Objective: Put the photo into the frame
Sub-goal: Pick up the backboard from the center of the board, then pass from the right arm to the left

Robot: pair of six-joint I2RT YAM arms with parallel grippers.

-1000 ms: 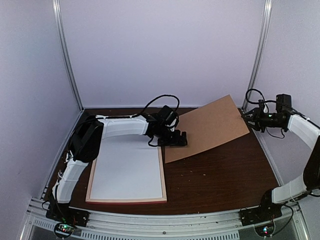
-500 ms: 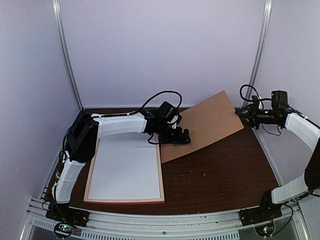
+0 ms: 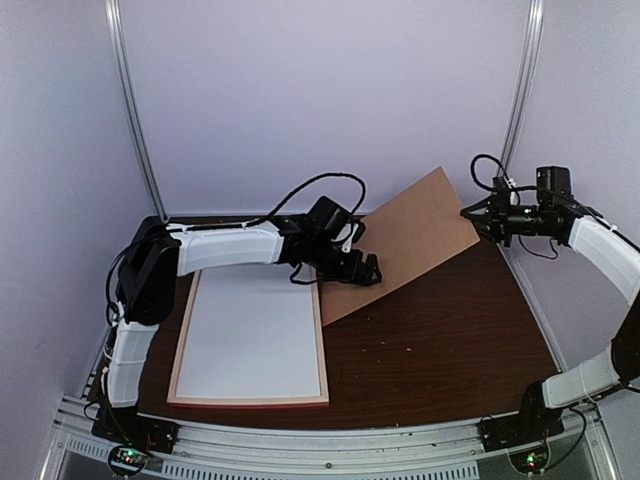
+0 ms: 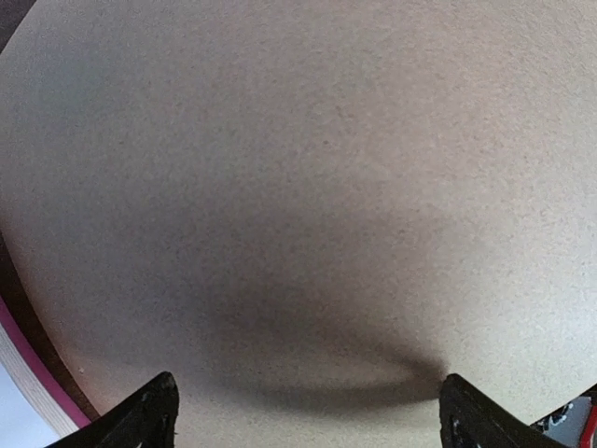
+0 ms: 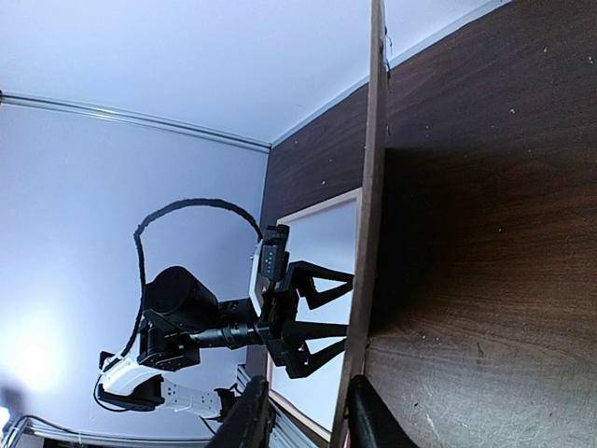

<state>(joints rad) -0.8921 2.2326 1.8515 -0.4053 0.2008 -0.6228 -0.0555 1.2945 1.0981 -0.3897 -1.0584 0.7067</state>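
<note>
Top view
Frame point(image 3: 250, 402): is being seen lying flat on the table point(image 3: 440, 340), left of centre, pale back upward.
Photo point(image 3: 250, 335): is being shown white side up inside the frame.
Backing board point(image 3: 400, 245): is being seen tilted, its low edge beside the frame.

Left wrist view
Left gripper point(image 4: 308, 387): is being held wide apart just above the backing board.

Right wrist view
Right gripper point(image 5: 303, 418): is being held astride the backing board's edge, fingers apart, with a gap showing on one side.

Board point(image 3: 410, 235) plain brown; frame point(image 3: 323, 345) pale wood, pink edge.
</note>
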